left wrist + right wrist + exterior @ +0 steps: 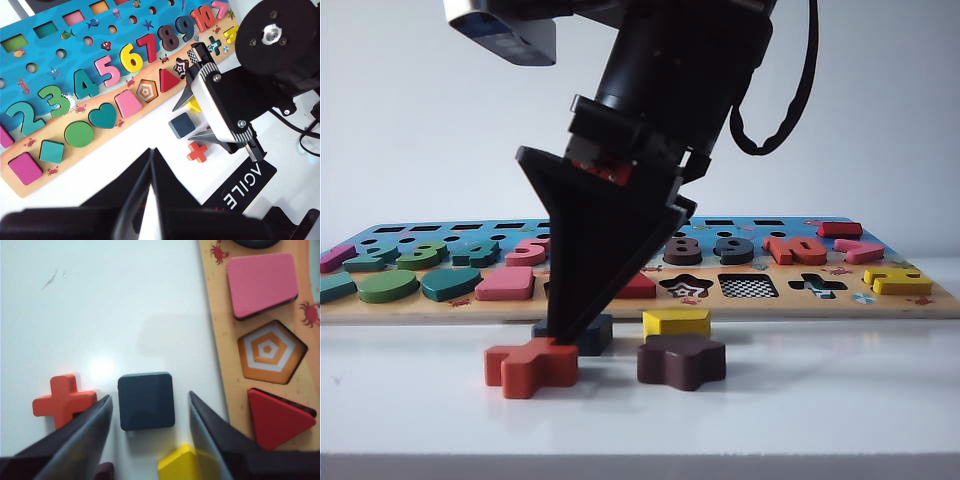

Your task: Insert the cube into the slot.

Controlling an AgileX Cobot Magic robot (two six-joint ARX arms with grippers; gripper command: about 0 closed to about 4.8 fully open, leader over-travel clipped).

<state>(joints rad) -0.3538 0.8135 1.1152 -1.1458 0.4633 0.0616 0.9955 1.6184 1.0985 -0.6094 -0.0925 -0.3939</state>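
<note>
the exterior view sits low at table height, facing the puzzle board point(640, 300) head-on. the left wrist view looks down from high at the board's 7 o'clock. the right wrist view hangs close above the cube point(146, 401). all three share the cube.

Plain pale grey-white wall point(420, 120) behind; glossy white table point(820, 420) reflecting soft, even light.
</note>
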